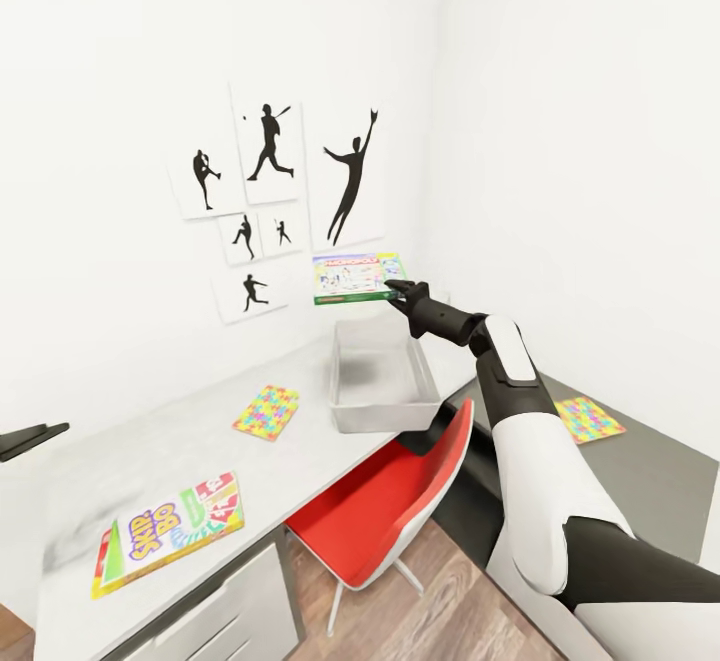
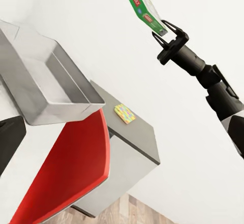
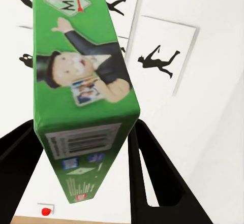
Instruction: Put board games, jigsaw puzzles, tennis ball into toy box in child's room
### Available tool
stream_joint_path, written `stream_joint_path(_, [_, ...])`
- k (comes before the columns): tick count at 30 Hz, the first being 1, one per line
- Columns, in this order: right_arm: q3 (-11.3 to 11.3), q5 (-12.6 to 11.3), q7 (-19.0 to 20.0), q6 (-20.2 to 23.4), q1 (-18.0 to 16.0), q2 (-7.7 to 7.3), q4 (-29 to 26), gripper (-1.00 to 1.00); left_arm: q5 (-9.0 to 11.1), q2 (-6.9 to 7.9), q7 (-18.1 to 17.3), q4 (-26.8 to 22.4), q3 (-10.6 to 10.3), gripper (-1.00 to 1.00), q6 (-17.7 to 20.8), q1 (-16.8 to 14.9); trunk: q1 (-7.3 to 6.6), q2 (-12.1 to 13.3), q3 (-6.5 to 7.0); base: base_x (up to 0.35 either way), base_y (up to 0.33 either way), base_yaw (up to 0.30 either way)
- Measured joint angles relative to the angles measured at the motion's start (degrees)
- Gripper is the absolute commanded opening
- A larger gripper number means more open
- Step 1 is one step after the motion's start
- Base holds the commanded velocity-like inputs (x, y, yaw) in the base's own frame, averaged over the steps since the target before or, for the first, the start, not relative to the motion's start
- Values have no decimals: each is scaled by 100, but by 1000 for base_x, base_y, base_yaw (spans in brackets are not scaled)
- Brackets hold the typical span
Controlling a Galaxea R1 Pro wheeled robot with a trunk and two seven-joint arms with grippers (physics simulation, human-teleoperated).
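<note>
My right gripper (image 1: 400,289) is shut on the edge of a green Monopoly board game (image 1: 355,276), held in the air just above the far end of the grey toy box (image 1: 385,403) on the white table. In the right wrist view the board game (image 3: 84,97) sits between both black fingers (image 3: 152,173). The left wrist view shows the right gripper (image 2: 165,33), the board game (image 2: 142,3) and the toy box (image 2: 46,82). A Skip-Bo board game (image 1: 170,531) and a colourful jigsaw puzzle (image 1: 267,411) lie on the table. My left gripper (image 1: 30,438) hangs open at the left edge.
A red chair (image 1: 390,501) is tucked under the table beside the toy box. A second colourful puzzle (image 1: 590,419) lies on a grey surface at the right, by the wall. Black silhouette posters (image 1: 270,141) hang above the table. Drawers (image 1: 200,611) sit under the table's near end.
</note>
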Motion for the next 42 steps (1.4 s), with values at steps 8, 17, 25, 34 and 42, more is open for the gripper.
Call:
stream_joint_path(8, [-6,2,-1,-142,6,0,14,-100,51,-69,1,28,9,100,0,1,1,0,0,26,-6,79])
stream_joint_path(17, [30,78,-1403,-159,-153,0,127,-100,48,-74,0,33,9,100,0,0,1,1,0,31,0,31])
stream_joint_path(25, [-9,-1,-1850,-11,-842,-79,1214,-100,51,-75,0,34,8,100,0,0,1,0,0,70,0,1])
stream_joint_path(34, [-27,-18,-1869,-64,-990,-220,1494,-100,55,-75,0,34,9,100,0,0,1,0,0,76,0,0])
stream_joint_path(42, [-272,-19,-1856,-72,-1034,-549,1603,-100,51,-75,0,33,10,100,0,0,1,0,0,85,27,0])
